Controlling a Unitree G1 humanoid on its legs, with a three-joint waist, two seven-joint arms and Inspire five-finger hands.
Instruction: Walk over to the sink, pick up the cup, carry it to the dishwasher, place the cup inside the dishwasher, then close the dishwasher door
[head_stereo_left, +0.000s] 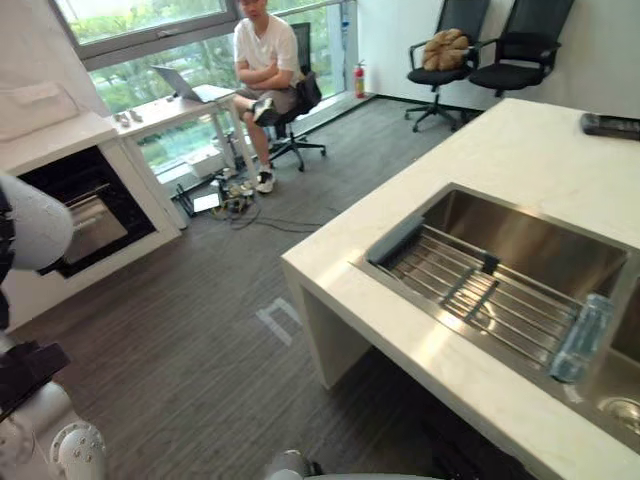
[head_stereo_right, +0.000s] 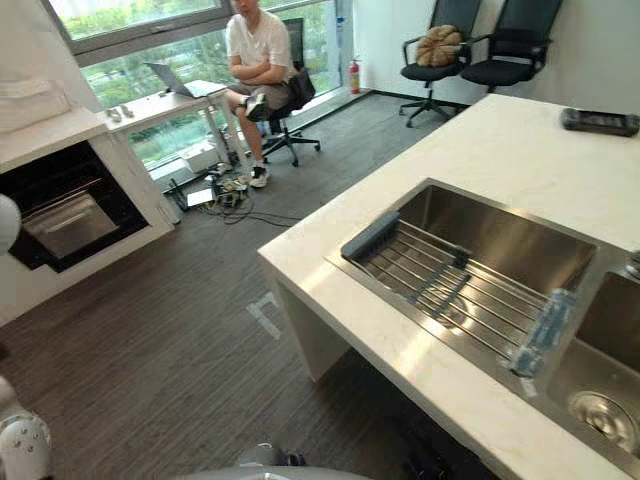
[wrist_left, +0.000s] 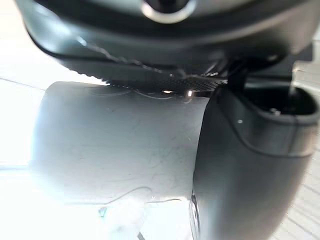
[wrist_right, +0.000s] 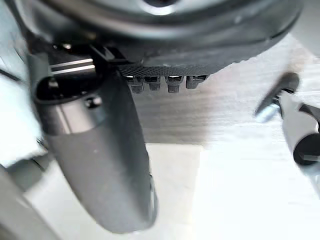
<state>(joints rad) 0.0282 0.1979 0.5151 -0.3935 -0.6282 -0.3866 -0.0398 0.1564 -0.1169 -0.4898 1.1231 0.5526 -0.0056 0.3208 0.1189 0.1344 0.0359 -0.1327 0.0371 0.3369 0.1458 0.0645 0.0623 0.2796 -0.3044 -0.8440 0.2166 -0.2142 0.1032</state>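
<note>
Left hand (wrist_left: 245, 165) and right hand (wrist_right: 100, 165): cannot tell if curled; likely idle for walking. Cup (head_stereo_left: 582, 337) sits on rack (head_stereo_left: 470, 290) across sink (head_stereo_left: 520, 235), probably draining, well apart from both hands.

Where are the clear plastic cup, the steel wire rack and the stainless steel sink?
Clear plastic cup (head_stereo_left: 582, 338): left eye view, middle of its side.
Steel wire rack (head_stereo_left: 515, 310): left eye view, its middle bars.
Stainless steel sink (head_stereo_left: 530, 240): left eye view, far inner wall.
</note>
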